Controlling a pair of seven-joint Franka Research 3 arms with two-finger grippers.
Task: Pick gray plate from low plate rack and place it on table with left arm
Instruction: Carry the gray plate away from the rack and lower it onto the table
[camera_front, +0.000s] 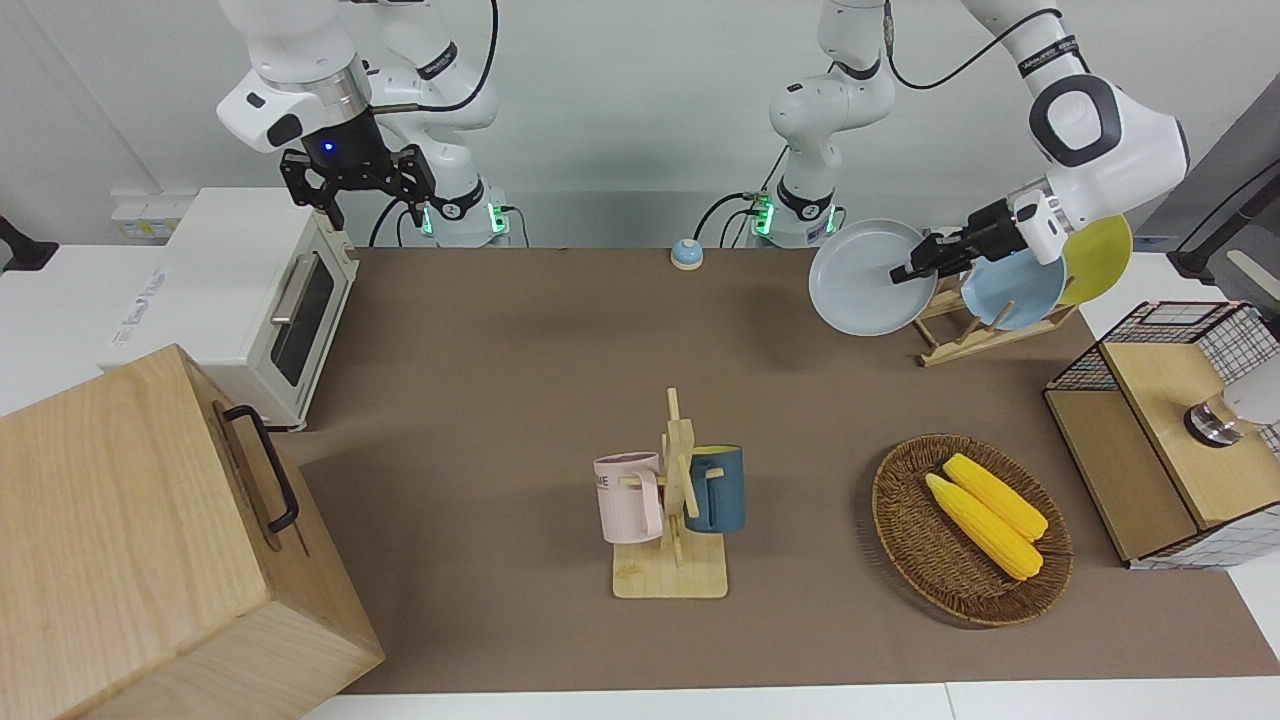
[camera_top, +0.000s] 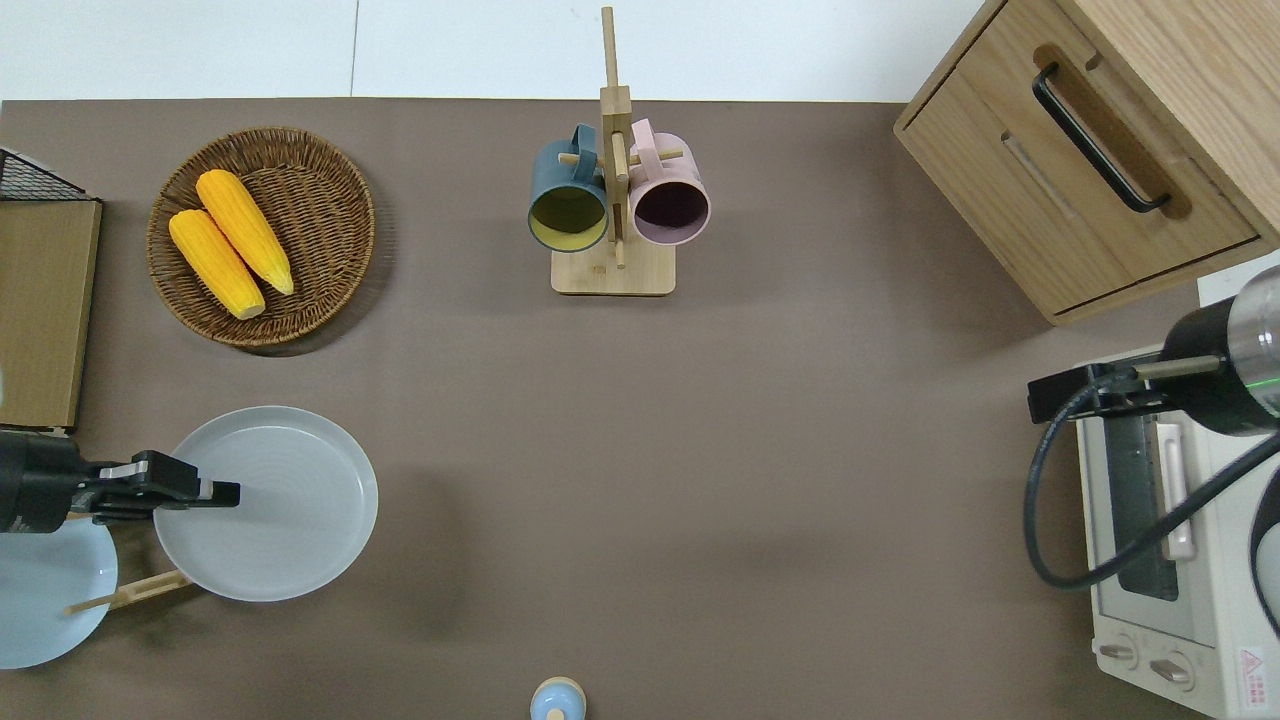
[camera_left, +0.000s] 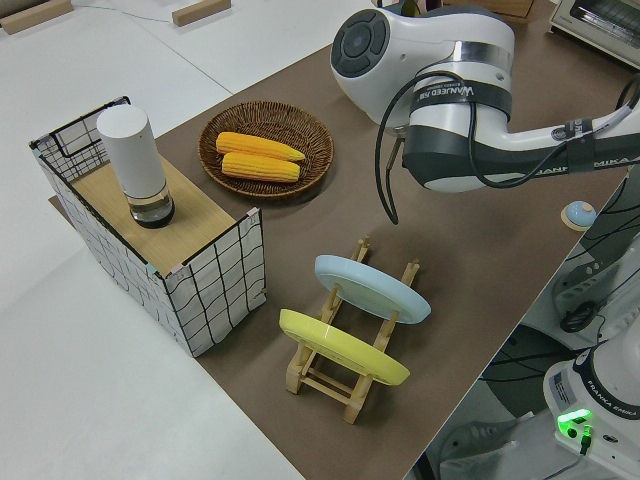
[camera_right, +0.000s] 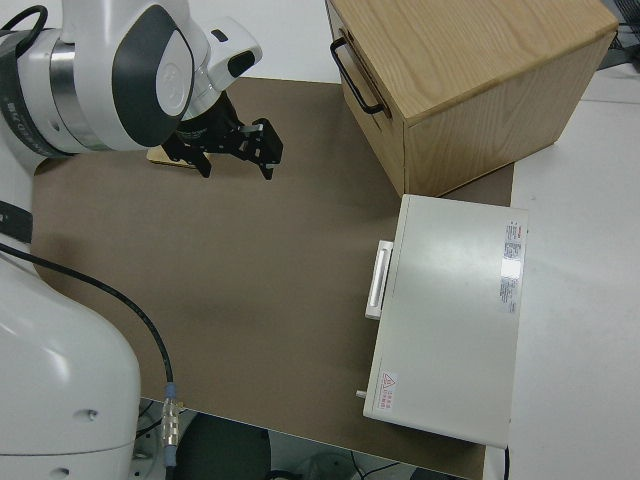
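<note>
the left gripper (camera_top: 205, 490) has its fingers (camera_top: 222, 491) clenched on the rim of the gray plate (camera_top: 275, 505), one finger reaching in over the plate's face. the plate is up in the air, lying close to level and clear of the low plate rack (camera_front: 960, 330), over bare counter (camera_top: 640, 480) just beside the rack toward the right arm's end. the blue plate (camera_front: 1010, 290) and the yellow plate (camera_front: 1098, 258) stand in the rack's slots.

the hold is on one edge only, so nearly all of the plate hangs out past the fingers; i judge it could tip or slip if the wrist turns sharply or the descent ends hard. a rack dowel (camera_top: 130, 593) sticks out under the plate's edge in the overhead view, so lowering straight down from here could catch it and leave the plate propped.

there is plenty of open mat toward the middle of the counter. the wicker basket with corn (camera_top: 262, 236) lies farther from the robots, the mug tree (camera_top: 612, 200) well apart, and a small bell (camera_top: 558, 698) sits near the robots' edge. the right gripper (camera_front: 357, 180) is parked, fingers spread and holding nothing.
</note>
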